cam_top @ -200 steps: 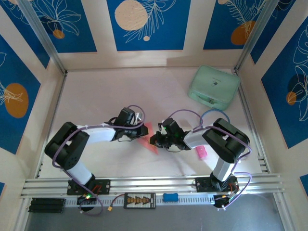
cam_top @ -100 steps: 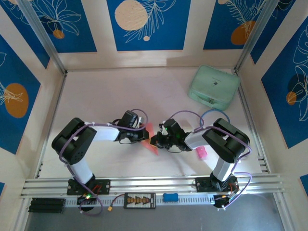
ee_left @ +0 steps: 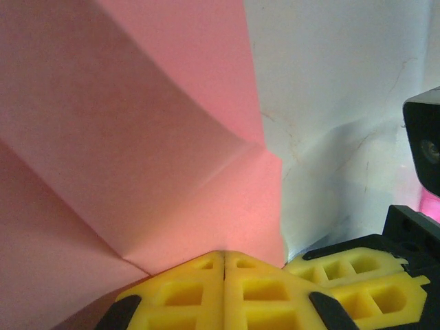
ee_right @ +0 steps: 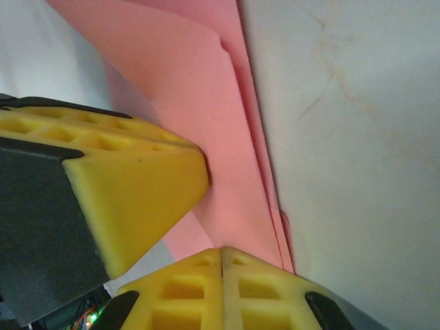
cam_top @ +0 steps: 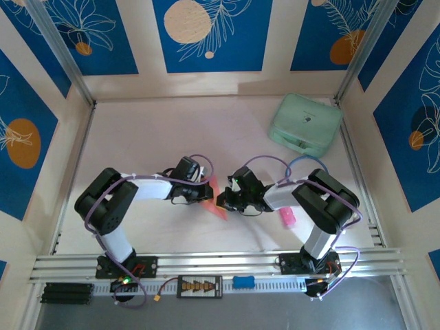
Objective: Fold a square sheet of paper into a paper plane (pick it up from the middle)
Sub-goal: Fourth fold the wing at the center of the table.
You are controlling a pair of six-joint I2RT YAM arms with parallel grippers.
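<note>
The left arm point(cam_top: 148, 187) and the right arm point(cam_top: 289, 194) both fold inward from their bases, elbows pushed out to the sides and forearms lying low. The left claw point(cam_top: 208, 194) points right and the right claw point(cam_top: 221, 201) points left, tips just beside each other. Each claw's yellow fingers point(ee_left: 275, 289) are pressed flat together, no gap between them.

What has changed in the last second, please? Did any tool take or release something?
The left arm drew its elbow in toward the middle. The left tool moved slightly lower at the pink paper. Nothing was taken or released. Both tools stay shut, with their tips at the paper. The right tool, green case and small pink stick stayed put.
</note>
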